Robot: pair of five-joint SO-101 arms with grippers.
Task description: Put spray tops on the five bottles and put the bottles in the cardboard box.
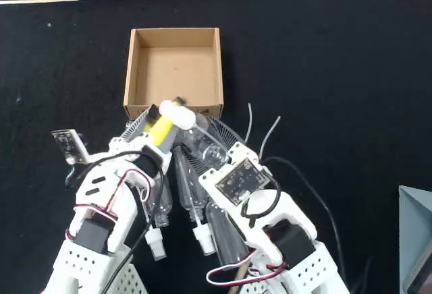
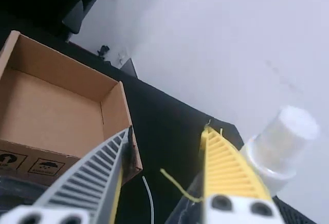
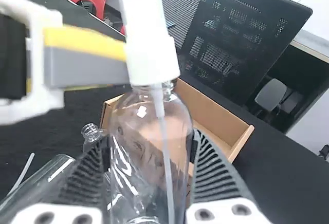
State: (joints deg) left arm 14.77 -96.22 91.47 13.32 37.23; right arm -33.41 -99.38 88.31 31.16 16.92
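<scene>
The open cardboard box (image 1: pixel 174 65) stands on the black table, its inside bare (image 2: pixel 51 111). Just in front of it my right gripper (image 1: pixel 202 140) is shut on a clear bottle (image 3: pixel 149 131), tilted towards the box (image 3: pixel 226 124). A white spray top (image 3: pixel 149 39) sits at the bottle's neck with its thin tube running down inside. My left gripper (image 2: pixel 167 131) stands open with nothing between its fingers. The outer side of its yellow finger (image 2: pixel 223 172) rests against the spray top (image 2: pixel 282 142), as the high view also shows (image 1: pixel 177 115).
Several clear bottles lie between the two arms; two carry white tops (image 1: pixel 155 243) (image 1: pixel 204 237), and one bare neck (image 3: pixel 91 130) shows beside the held bottle. Thin loose tubes (image 1: pixel 250 122) lie right of the box. A grey object (image 1: pixel 415 230) sits at the right edge.
</scene>
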